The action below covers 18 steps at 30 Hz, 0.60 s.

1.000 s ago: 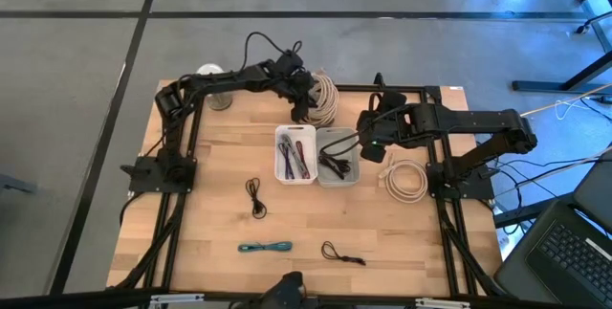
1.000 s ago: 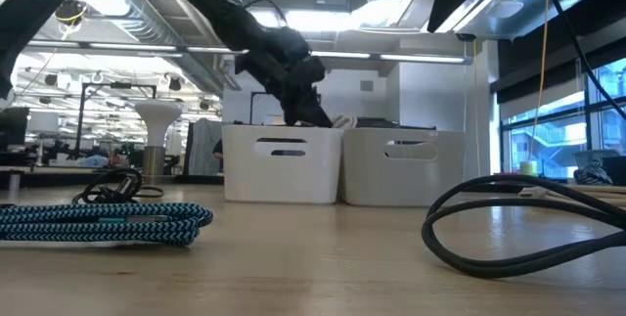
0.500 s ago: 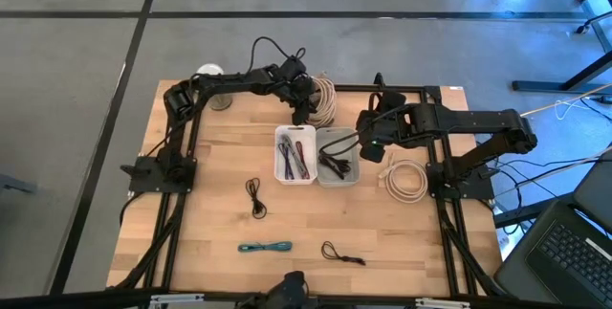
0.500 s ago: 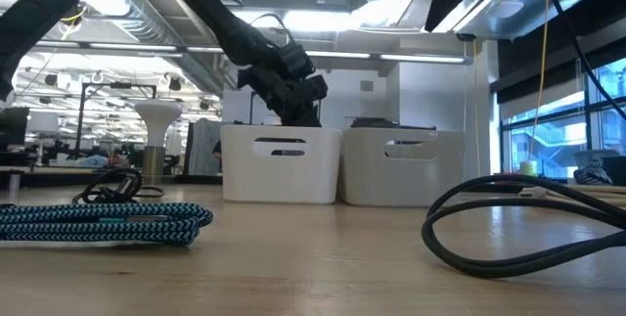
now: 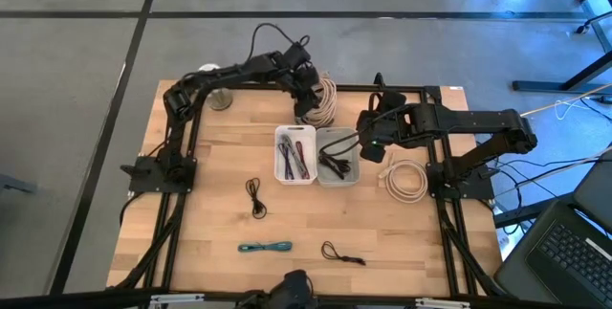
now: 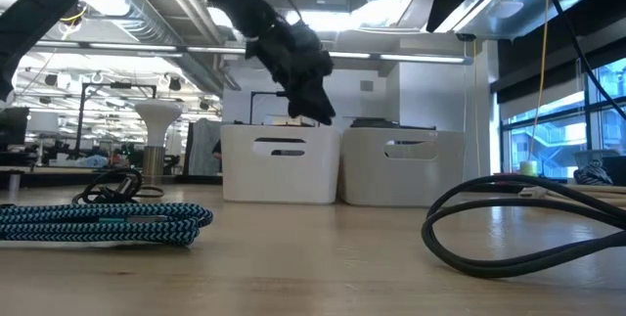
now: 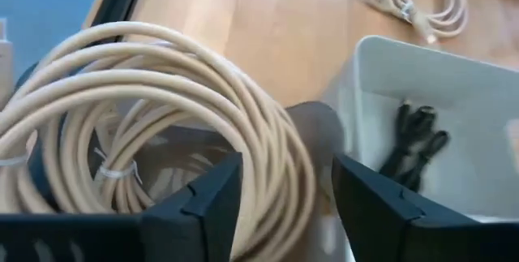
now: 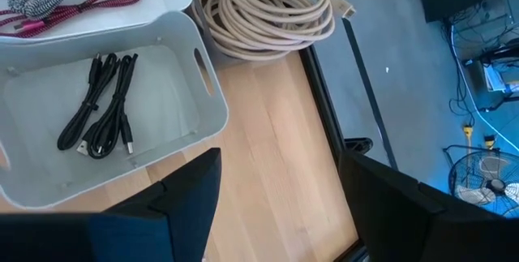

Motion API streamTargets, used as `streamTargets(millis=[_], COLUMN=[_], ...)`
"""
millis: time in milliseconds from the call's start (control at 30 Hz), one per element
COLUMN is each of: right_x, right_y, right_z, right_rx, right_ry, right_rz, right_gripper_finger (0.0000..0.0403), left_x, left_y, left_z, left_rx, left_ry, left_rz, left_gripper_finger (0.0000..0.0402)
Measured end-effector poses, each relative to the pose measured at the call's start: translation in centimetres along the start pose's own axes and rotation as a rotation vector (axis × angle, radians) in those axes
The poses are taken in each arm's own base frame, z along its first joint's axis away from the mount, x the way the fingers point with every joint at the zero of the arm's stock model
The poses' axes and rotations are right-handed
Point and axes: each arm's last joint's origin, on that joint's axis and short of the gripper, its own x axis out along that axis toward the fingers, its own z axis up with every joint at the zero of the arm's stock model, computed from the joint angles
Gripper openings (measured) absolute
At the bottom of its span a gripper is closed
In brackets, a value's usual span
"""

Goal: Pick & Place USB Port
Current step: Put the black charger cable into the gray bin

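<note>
My left gripper (image 5: 307,99) has just let go: a second ago its fingers were clenched, and now they stand parted, still above the big beige coil (image 5: 323,99) at the far edge of the table. In my left wrist view the fingers straddle empty air with the beige coil (image 7: 154,124) loose beneath them, so I hold nothing there. I read this as a drop finished, or a grip abandoned (I cannot tell which). My right gripper (image 5: 366,143) hangs wide open and empty over the grey bin (image 5: 338,155), unmoved. That bin holds 2 black cables (image 8: 99,108); the white bin (image 5: 295,153) beside it holds coloured cables (image 5: 295,157). Out on the table lie 4 more: a small beige coil (image 5: 405,177), a black cable (image 5: 255,196), a teal braided cable (image 5: 265,247) and a black one (image 5: 342,254) near the front edge, all waiting.
</note>
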Motion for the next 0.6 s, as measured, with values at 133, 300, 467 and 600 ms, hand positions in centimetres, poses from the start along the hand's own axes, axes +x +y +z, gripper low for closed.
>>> streamTargets(millis=[133,300,467,600], right_x=[0.0,0.0,0.0,0.0], right_y=[0.0,0.0,-0.1,-0.2], right_z=[-0.1,-0.3,-0.4,-0.9], right_rx=[0.004,0.016,0.012,0.027], right_ry=[0.011,0.023,0.033,0.082], right_rz=[-0.002,-0.003,-0.005,-0.017], right_gripper_finger=[0.0255,0.0255,0.0255,0.0255], left_x=[-1.9,-2.9,-3.1,-3.1], left_y=[-0.9,-3.7,-8.8,-13.6], left_z=[1.6,2.5,2.4,2.0], left_rx=[-0.025,-0.003,0.124,0.206], left_ry=[0.05,0.148,0.303,0.384], left_rz=[-0.016,-0.04,0.081,0.087], left_gripper_finger=[0.0185,0.0176,0.0164,0.0156])
